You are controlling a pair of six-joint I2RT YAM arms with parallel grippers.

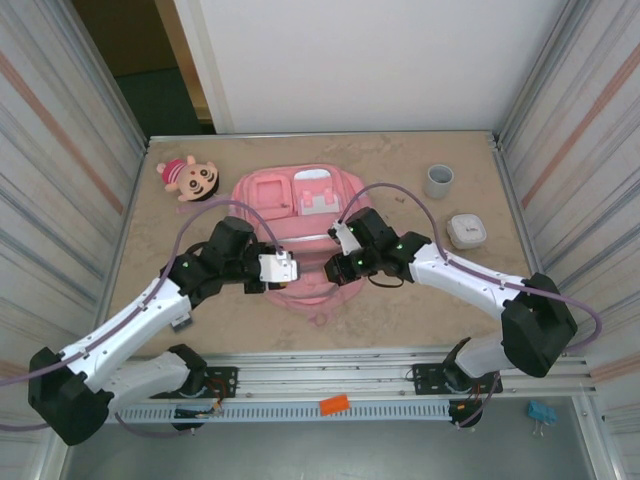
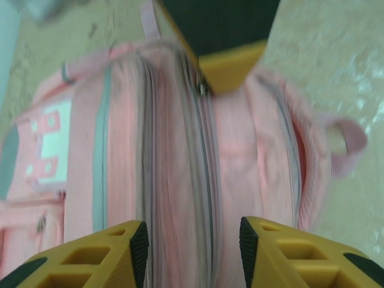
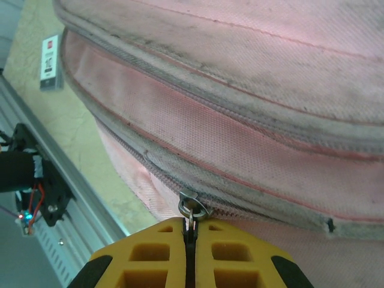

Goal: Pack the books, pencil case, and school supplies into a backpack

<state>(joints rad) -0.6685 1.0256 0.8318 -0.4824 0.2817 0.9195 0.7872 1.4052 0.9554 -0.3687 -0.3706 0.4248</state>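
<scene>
Tan table (image 1: 420, 300), pink backpack (image 1: 300, 215) flat mid-table; right gripper (image 3: 190, 231) pinched shut on zip pull (image 3: 192, 207), left gripper (image 2: 193, 234) jaws apart above backpack, holding nothing. Risk: unanchored backpack drags with the tug, or zip pull slips out.

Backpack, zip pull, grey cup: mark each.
backpack (image 1: 300, 232), top view, front panel.
zip pull (image 3: 192, 208), right wrist view, metal ring.
grey cup (image 1: 438, 181), top view, outer wall.
</scene>
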